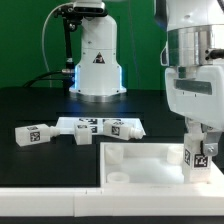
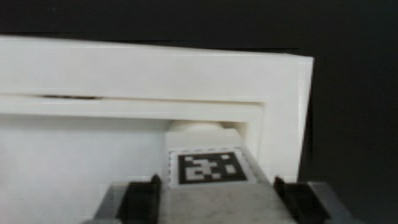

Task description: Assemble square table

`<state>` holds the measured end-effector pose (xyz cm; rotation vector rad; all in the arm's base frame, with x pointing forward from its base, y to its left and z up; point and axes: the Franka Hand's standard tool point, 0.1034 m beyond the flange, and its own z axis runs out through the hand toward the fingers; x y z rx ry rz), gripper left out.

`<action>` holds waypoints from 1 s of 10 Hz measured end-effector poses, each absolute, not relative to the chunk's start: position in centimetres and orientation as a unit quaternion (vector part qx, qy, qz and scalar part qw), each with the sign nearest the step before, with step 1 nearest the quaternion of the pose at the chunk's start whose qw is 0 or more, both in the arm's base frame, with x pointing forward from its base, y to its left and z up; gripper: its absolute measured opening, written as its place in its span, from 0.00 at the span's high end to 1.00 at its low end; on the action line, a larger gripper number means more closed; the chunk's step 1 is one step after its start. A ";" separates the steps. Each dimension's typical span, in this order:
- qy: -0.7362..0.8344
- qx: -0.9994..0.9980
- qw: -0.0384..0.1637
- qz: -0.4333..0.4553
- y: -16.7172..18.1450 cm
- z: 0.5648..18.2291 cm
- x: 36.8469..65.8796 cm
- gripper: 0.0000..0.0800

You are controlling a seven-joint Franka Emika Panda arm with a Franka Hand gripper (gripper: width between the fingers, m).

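Black table (image 1: pixel 30 105) carries the square top (image 1: pixel 140 160) at 5 o'clock, marker board (image 1: pixel 85 122) near centre. One leg (image 1: pixel 30 135) lies at 9 o'clock.

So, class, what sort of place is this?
Probably a robotics lab bench: a white robot base on a black table, a claw holding a stubby white tagged plastic leg, and a flat white marker board.

The counter (image 1: pixel 30 110) is black and smooth. On the far side, the back of the room (image 1: pixel 20 40) is bright green. The counter looks a little paler far off.
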<state>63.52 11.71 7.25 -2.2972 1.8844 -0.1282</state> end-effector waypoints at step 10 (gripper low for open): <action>0.010 -0.998 0.005 -0.063 11.4 7.7 63.7 0.19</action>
